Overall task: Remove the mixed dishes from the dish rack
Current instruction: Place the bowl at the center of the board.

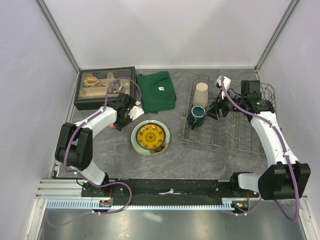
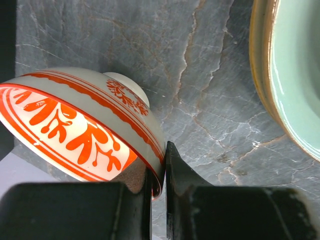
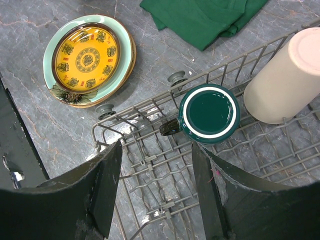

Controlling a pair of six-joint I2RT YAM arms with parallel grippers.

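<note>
My left gripper [image 2: 159, 170] is shut on the rim of the red-and-white patterned bowl [image 2: 85, 125], which hangs tilted over the grey table, left of the plates; both show in the top view [image 1: 131, 113]. The small yellow patterned plate [image 1: 150, 136] lies on the pale green floral plate [image 1: 162, 142], whose edge shows in the left wrist view [image 2: 295, 75]. My right gripper [image 3: 156, 190] is open and empty above the dish rack [image 3: 150, 165], just short of the dark green mug [image 3: 209, 113]. The beige tumbler [image 3: 285, 80] stands upside down beside the mug. The rack [image 1: 250, 142] sits at the right.
A black compartmented tray [image 1: 105, 87] stands at the back left. A folded green cloth [image 1: 157, 91] lies between it and the rack. White walls close in the table on three sides.
</note>
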